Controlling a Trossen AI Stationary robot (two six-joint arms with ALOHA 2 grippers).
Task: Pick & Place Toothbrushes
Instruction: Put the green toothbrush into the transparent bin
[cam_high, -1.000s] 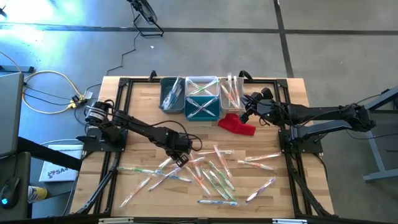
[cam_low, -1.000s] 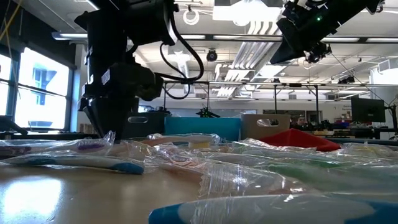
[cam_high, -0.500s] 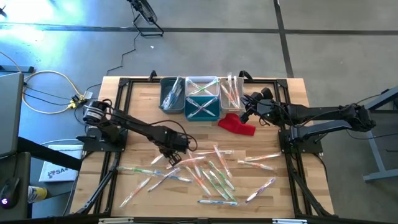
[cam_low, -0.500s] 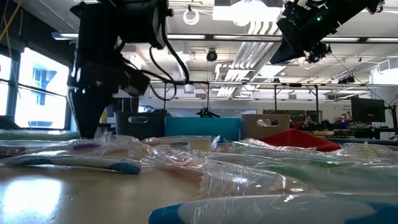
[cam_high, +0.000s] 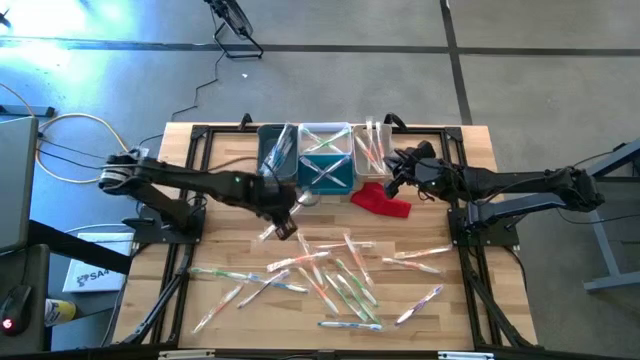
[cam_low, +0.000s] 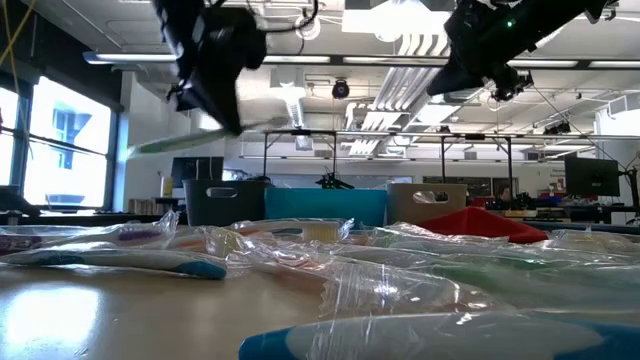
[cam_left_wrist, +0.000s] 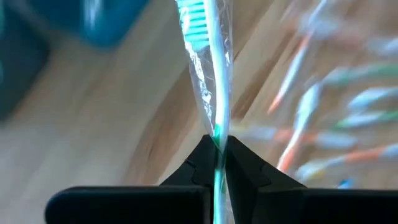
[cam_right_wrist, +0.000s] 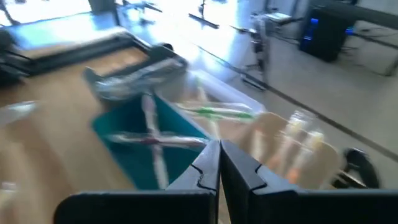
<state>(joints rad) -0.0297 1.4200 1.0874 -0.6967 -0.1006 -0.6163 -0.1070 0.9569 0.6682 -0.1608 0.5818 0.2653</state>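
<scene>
My left gripper (cam_high: 281, 217) hangs above the table between the bins and the pile, shut on a green-handled toothbrush (cam_left_wrist: 208, 74) in a clear wrapper. In the low view the left gripper (cam_low: 215, 100) is well above the tabletop. Many more wrapped toothbrushes (cam_high: 330, 275) lie flat and scattered on the wood. My right gripper (cam_high: 391, 182) hovers shut and without a load over the red cloth (cam_high: 382, 200), beside the beige bin (cam_high: 372, 148). The right wrist view shows its fingertips (cam_right_wrist: 219, 152) closed together. My left gripper pinches the toothbrush's green handle (cam_left_wrist: 216, 127) through its clear wrapper between the two fingertips. The bristle end (cam_left_wrist: 196, 15) sticks out ahead of the fingers. The toothbrush (cam_low: 160, 143) is lifted clear of the table, roughly level with a slight tilt.
Four bins stand at the far side: grey (cam_high: 277, 152), teal (cam_high: 325, 160), white and beige, each holding wrapped toothbrushes. The red cloth lies in front of the beige bin. A black frame (cam_high: 195, 180) runs along the table's left and right sides.
My left gripper has risen from the pile's left part and moved toward the far edge, nearer the grey and teal bins. It has carried one wrapped toothbrush up with it, now clear of the table. The right arm has kept still.
</scene>
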